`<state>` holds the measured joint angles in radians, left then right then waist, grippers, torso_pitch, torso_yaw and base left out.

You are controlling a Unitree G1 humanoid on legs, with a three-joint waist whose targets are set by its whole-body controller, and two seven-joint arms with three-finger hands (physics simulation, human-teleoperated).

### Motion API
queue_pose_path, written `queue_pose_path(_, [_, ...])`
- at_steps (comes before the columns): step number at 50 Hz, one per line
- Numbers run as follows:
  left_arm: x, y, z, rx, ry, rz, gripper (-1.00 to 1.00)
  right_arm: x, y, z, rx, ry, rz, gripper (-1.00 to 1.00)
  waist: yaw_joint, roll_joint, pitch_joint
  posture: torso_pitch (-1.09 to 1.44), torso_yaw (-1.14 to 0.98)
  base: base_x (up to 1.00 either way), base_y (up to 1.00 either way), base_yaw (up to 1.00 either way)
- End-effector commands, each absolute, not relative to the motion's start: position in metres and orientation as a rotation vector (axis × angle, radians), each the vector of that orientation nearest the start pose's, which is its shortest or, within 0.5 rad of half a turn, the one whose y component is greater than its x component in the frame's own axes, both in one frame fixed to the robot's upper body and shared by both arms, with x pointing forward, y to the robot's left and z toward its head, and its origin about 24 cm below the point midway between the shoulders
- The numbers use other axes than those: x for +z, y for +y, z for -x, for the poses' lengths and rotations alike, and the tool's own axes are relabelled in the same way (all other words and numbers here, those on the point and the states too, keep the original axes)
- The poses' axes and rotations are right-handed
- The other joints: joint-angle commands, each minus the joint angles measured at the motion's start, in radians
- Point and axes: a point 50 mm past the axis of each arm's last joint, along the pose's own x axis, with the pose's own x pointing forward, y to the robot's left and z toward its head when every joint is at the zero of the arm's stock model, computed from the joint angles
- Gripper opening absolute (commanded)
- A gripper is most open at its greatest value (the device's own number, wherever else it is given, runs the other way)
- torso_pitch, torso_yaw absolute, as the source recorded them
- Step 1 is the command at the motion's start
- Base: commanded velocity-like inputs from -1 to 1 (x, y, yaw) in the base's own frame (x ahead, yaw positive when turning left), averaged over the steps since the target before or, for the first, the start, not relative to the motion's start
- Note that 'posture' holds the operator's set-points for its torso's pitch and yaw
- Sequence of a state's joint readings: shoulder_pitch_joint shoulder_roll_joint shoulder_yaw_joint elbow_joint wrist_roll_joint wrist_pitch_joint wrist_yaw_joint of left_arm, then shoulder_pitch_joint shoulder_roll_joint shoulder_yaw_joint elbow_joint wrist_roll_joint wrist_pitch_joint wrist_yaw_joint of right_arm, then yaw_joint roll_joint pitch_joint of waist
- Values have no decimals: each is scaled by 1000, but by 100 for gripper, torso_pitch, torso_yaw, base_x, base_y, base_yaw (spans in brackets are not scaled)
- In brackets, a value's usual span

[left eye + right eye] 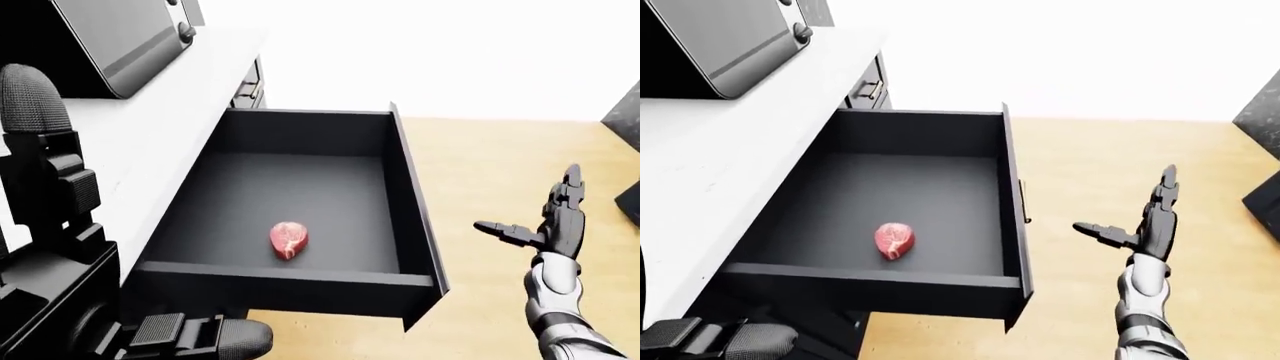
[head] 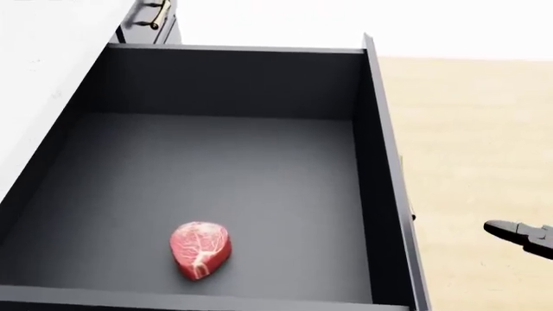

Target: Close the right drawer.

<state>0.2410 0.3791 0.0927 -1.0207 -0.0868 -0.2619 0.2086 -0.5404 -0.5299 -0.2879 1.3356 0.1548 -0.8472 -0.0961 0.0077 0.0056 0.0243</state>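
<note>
Pulled fully out from under the white counter (image 1: 150, 142), with its handle side facing the right of the left-eye view: a dark drawer (image 1: 408, 195) holding a single piece of raw red meat (image 1: 288, 239) on its floor. Raised to the right of the drawer over the wooden floor (image 1: 490, 165), apart from the drawer front: the right hand (image 1: 545, 225), fingers spread open and gripping nothing. Low at the bottom left edge, beneath the drawer's near wall: the left hand (image 1: 205, 337), its grip impossible to tell.
</note>
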Motion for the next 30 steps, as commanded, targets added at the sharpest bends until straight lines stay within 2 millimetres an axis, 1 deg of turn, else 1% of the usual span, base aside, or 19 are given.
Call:
queue_pose_path(1, [241, 170, -118, 6, -1111, -208, 100, 74, -347, -289, -561, -284, 258, 100, -2, -9, -17, 0, 0, 0, 0, 0])
queue_pose_path(6, [241, 170, -118, 7, -1113, -209, 100, 73, -337, -297, -522, -275, 261, 100, 8, -16, -14, 0, 0, 0, 0, 0])
queue_pose_path(12, [244, 171, -120, 6, -1113, -207, 100, 66, -329, -300, -493, -251, 266, 100, 13, -22, -11, 0, 0, 0, 0, 0])
queue_pose_path(18, [244, 171, -120, 6, -1112, -208, 100, 52, -324, -295, -465, -193, 288, 100, 15, -24, -7, 0, 0, 0, 0, 0])
queue_pose_path(20, [244, 171, -120, 6, -1113, -208, 100, 45, -317, -295, -438, -170, 289, 100, 16, -24, -7, 0, 0, 0, 0, 0])
queue_pose_path(25, [244, 170, -120, 6, -1113, -209, 100, 38, -305, -297, -393, -149, 303, 100, 15, -23, -6, 0, 0, 0, 0, 0])
queue_pose_path(30, [246, 171, -121, 4, -1114, -209, 100, 29, -301, -294, -380, -113, 320, 100, 14, -20, -7, 0, 0, 0, 0, 0])
